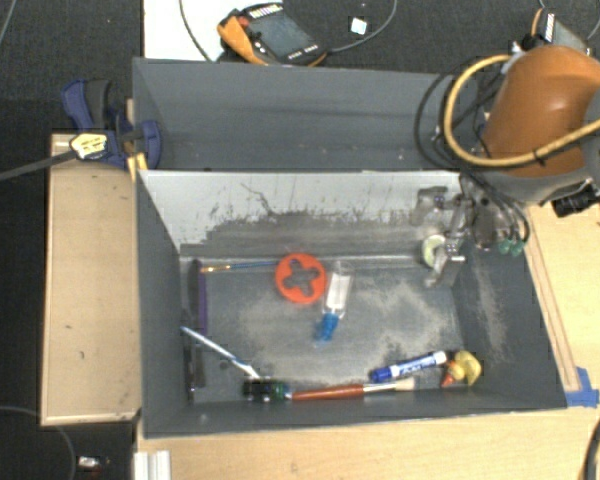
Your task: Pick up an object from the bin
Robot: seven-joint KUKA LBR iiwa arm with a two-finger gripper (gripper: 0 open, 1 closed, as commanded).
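Observation:
My gripper (442, 256) hangs over the bin's back right part, close to the right wall. A small pale, roundish thing (435, 252) shows right at its lower end; I cannot tell whether it is held. Well to the left, on the bin floor, lies an orange round disc with a cross-shaped cutout (300, 276). Beside the disc lies a clear tube with a blue cap (331, 308). Below the gripper, near the front wall, a blue-and-white marker (408, 367) lies next to a small yellow thing (463, 368).
Along the front wall lie an orange pen (326, 393) and a black-and-green piece (263, 391). A white stick (216, 349) and a long dark bar (194, 320) lie by the left wall. The arm's orange dome and cables hang over the bin's right rim.

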